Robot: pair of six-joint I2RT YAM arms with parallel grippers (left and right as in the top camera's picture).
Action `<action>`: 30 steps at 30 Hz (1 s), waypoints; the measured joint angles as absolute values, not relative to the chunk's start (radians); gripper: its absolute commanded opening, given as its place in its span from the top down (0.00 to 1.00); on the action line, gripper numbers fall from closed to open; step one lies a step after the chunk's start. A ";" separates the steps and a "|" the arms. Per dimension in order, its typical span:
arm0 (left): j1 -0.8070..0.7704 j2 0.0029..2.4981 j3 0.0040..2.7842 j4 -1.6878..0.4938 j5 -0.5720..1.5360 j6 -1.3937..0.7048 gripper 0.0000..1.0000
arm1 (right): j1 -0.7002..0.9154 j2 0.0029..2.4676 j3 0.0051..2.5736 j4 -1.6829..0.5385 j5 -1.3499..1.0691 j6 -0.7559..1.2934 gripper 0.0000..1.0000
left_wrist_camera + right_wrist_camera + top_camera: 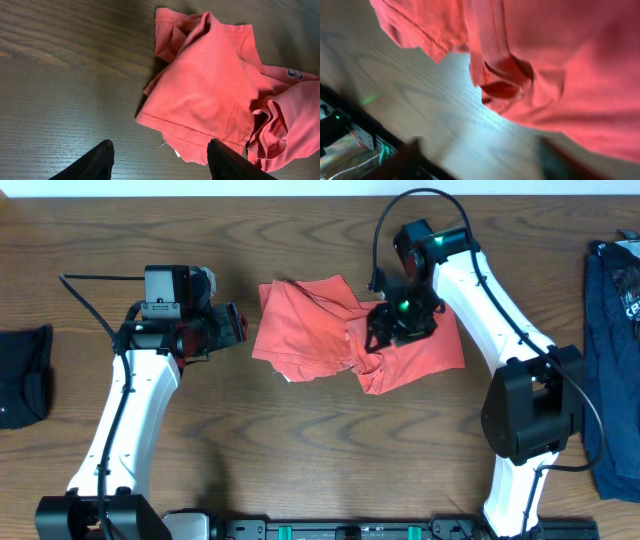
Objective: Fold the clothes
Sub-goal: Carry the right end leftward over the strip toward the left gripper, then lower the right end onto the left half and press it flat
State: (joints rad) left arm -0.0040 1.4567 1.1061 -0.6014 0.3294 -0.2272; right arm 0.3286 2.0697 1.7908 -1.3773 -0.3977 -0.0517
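Coral-red T-shirt point(320, 330) lies crumpled on table point(300, 450), beneath the released right pincer point(378, 335), just beside the released, empty left pincer point(238, 327).

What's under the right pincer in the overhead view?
The crumpled coral-red T-shirt lies under the right pincer, on the wooden table. From overhead the pincer and its wrist cover the shirt's middle, so the folds right beneath cannot be seen.

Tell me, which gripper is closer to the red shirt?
Right. The right gripper is directly over the shirt; the left gripper sits just off its edge, above bare table.
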 measured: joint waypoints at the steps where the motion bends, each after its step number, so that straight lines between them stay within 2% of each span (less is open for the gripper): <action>1: -0.004 1.457 1.106 -0.601 0.329 -0.227 0.38 | 0.329 2.070 1.791 -1.378 -0.390 -0.053 0.01; 13: -0.004 1.459 1.106 -0.598 0.329 -0.227 0.38 | 0.329 2.091 1.792 -1.213 -0.355 -0.052 0.01; 24: -0.004 1.459 1.106 -0.595 0.329 -0.227 0.38 | 0.380 2.261 1.791 -1.173 -0.358 -0.038 0.01; 25: -0.004 1.459 1.106 -0.595 0.329 -0.227 0.38 | 0.384 2.264 1.791 -1.168 -0.357 -0.034 0.04; 27: -0.004 1.459 1.106 -0.595 0.329 -0.227 0.38 | 0.390 2.265 1.791 -1.156 -0.357 -0.027 0.41; 28: -0.004 1.459 1.106 -0.595 0.329 -0.227 0.38 | 0.392 2.265 1.792 -1.152 -0.357 -0.023 0.67; 29: -0.004 1.459 1.106 -0.595 0.329 -0.227 0.38 | 0.392 2.265 1.792 -1.150 -0.356 -0.019 0.86; 30: -0.004 1.459 1.106 -0.595 0.329 -0.227 0.38 | 0.392 2.265 1.792 -1.148 -0.356 -0.018 0.99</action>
